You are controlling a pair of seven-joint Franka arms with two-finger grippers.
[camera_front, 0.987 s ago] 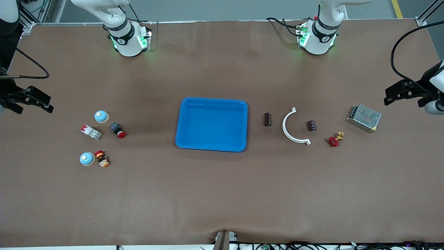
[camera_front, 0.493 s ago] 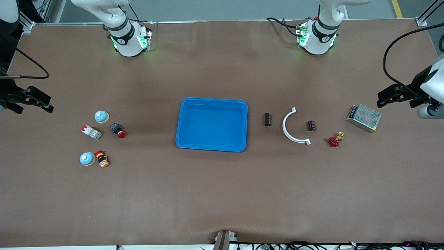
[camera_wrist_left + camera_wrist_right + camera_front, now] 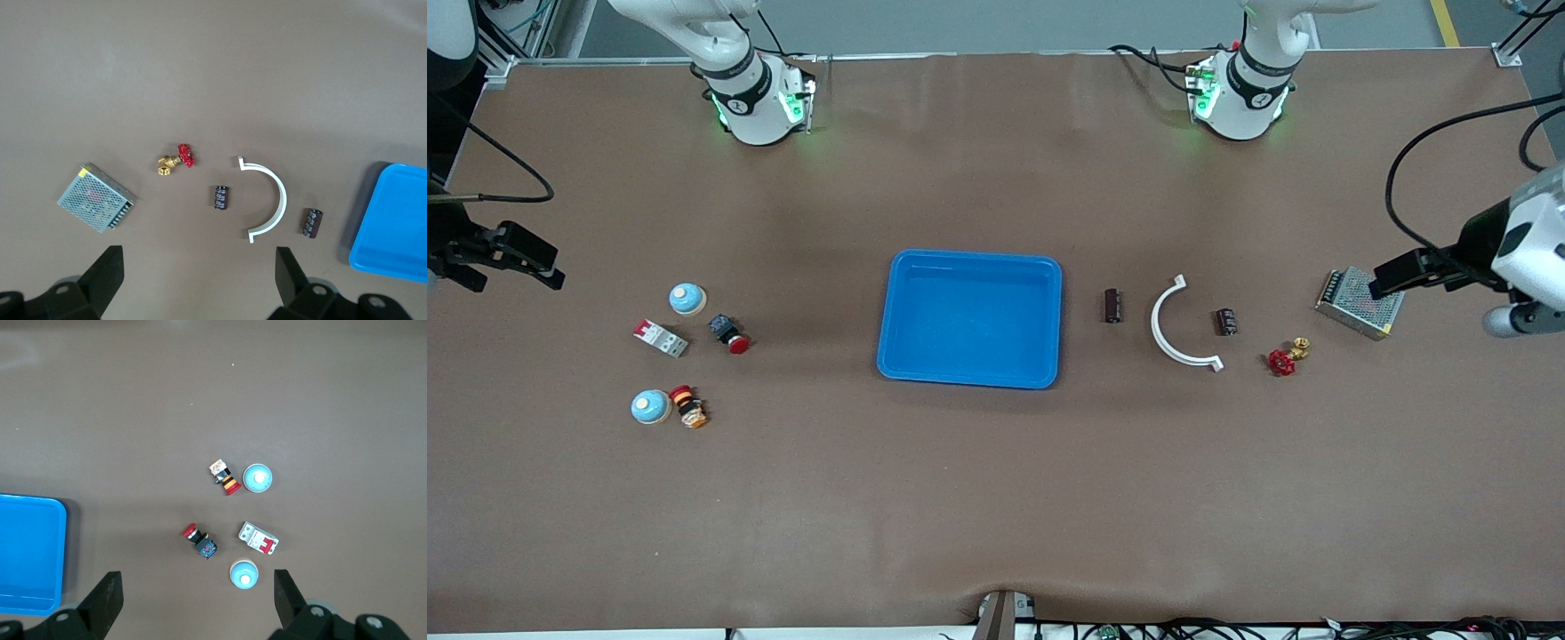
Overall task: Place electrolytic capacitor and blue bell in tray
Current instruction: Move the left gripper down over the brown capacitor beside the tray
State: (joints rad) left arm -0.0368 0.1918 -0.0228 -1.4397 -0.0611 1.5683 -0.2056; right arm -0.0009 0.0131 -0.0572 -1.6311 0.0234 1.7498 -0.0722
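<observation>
The blue tray [image 3: 969, 267] lies mid-table. Two dark electrolytic capacitors lie toward the left arm's end: one [image 3: 1112, 305] beside the tray, the other [image 3: 1225, 322] past a white arc. In the left wrist view they show as the first capacitor [image 3: 311, 222] and the second capacitor [image 3: 221, 197]. Two blue bells [image 3: 687, 299] [image 3: 650, 407] stand toward the right arm's end. My left gripper [image 3: 1383, 283] [image 3: 198, 267] hangs open and empty over the metal power supply. My right gripper [image 3: 543, 267] [image 3: 198, 590] waits open, high over the table's end, well away from both bells.
A white curved bracket [image 3: 1174, 324], a red-handled brass valve [image 3: 1285, 357] and a mesh-covered power supply [image 3: 1359, 302] lie near the capacitors. A red-and-white circuit breaker [image 3: 660, 338] and two push-buttons [image 3: 729, 334] [image 3: 687, 406] lie by the bells.
The left arm has swung in from the table's end, its gripper now over the power supply. The right arm and all objects are still.
</observation>
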